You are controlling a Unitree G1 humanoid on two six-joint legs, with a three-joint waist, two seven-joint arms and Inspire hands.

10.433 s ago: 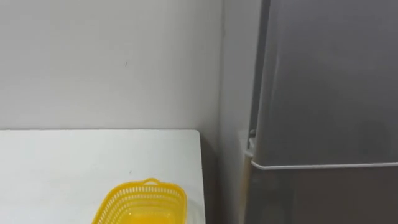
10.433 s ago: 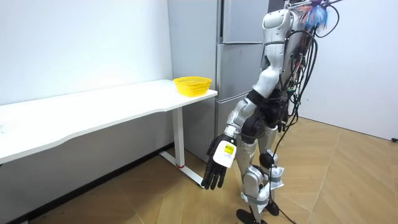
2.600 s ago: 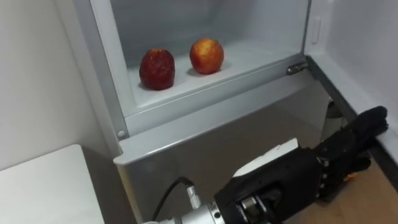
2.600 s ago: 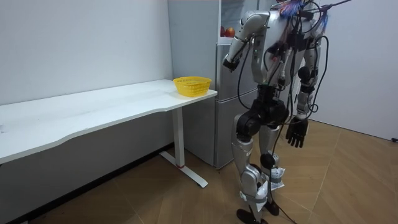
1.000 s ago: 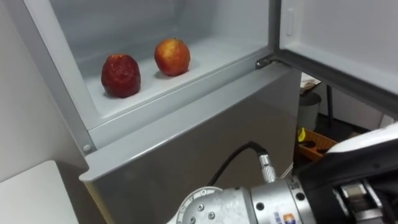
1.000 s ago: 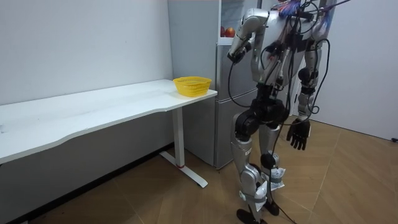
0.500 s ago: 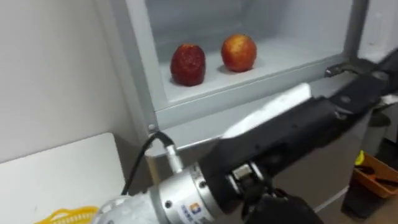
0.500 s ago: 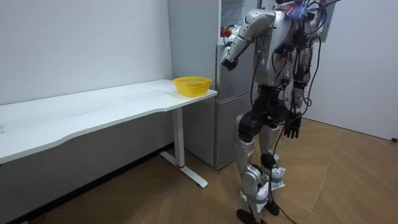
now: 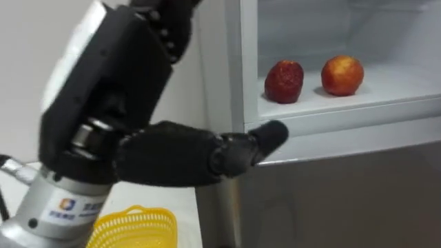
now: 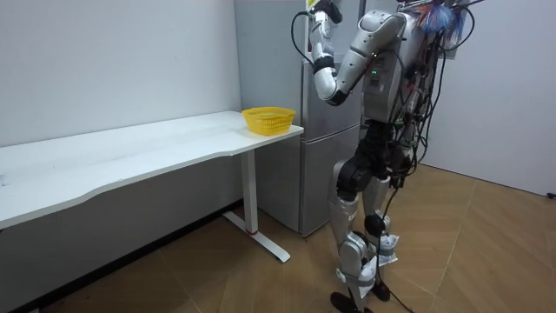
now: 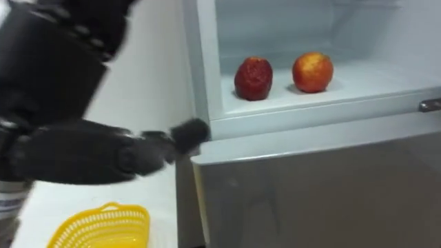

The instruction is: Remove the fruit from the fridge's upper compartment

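The upper fridge compartment (image 9: 386, 103) stands open. On its white shelf lie a dark red fruit (image 9: 284, 80) and, to its right, a red-orange apple (image 9: 342, 75). My left hand (image 9: 117, 76) is raised close before the camera, left of the compartment, its thumb (image 9: 207, 155) stretched out towards the fridge's left frame. It holds nothing and is apart from both fruits. The room view has this left hand (image 10: 323, 12) high beside the fridge's top, with me standing right in front of the fridge.
A yellow mesh basket (image 9: 131, 231) sits at the near end of the white table (image 10: 130, 156), left of the fridge. The shut grey lower fridge door (image 9: 331, 200) is below the shelf. A white wall lies behind the table.
My left arm has swung up from chest height to beside the upper compartment. The eye view has shifted, so the fruits now sit further right.
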